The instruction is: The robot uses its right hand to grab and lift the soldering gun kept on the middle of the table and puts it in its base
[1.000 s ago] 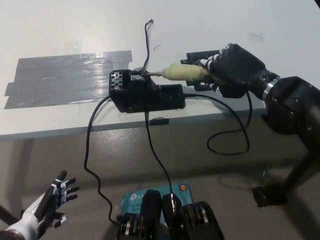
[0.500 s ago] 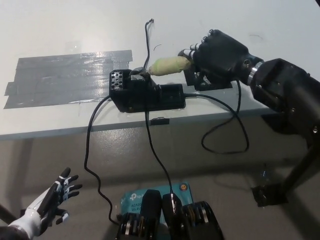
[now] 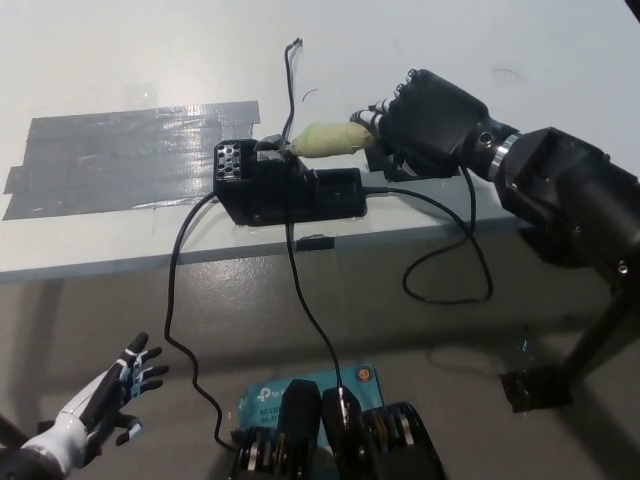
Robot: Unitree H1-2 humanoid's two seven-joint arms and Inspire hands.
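Down at the near edge, the white left hand (image 3: 105,400) idles below the bench (image 3: 400,60), fingers spread and empty. Moving up, cables trail from the black base (image 3: 285,190) by the bench's front edge, silver tape (image 3: 110,155) stretched beside it. And here's the action: the black right hand (image 3: 425,120) has its fingers wrapped around the soldering gun (image 3: 330,138), pale handle lying nearly level, tip right at the base's holder. To finish it well, I'd say keep the tip lined up with the opening, slide in gently, mind the trailing cord, and release only once it's seated.
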